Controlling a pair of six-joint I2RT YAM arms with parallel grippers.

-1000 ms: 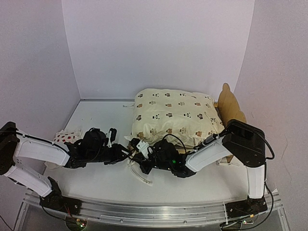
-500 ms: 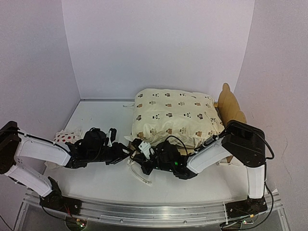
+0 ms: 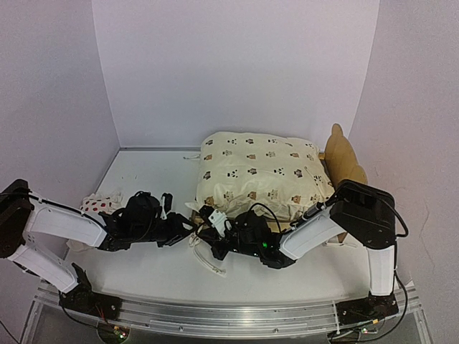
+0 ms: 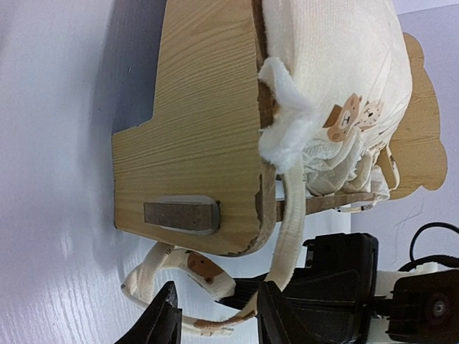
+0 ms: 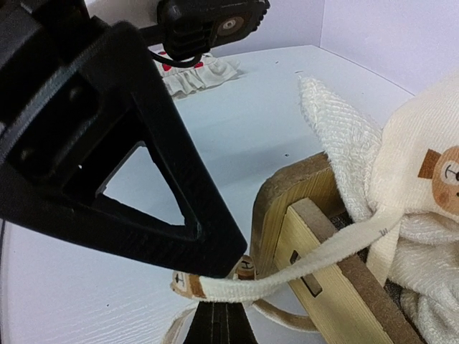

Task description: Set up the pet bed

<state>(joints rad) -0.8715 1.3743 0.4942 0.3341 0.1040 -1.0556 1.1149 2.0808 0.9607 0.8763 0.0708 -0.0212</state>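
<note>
Light plywood pet bed (image 3: 343, 156) with bear-ear headboard at the table's (image 3: 143, 179) far right, cream bear-print cushion (image 3: 258, 172) heaped inside. At its near-left end, right gripper (image 5: 221, 317) clenched on the cushion's tie ribbon (image 5: 315, 256). Left gripper (image 4: 215, 319) just beside, released, fingers apart.

White-shelled left arm (image 3: 64, 223) and right arm (image 3: 312, 233); black left gripper (image 4: 219, 319), right gripper (image 5: 215, 319); looping black cable (image 3: 262, 208); tiny green light (image 3: 271, 246).
</note>
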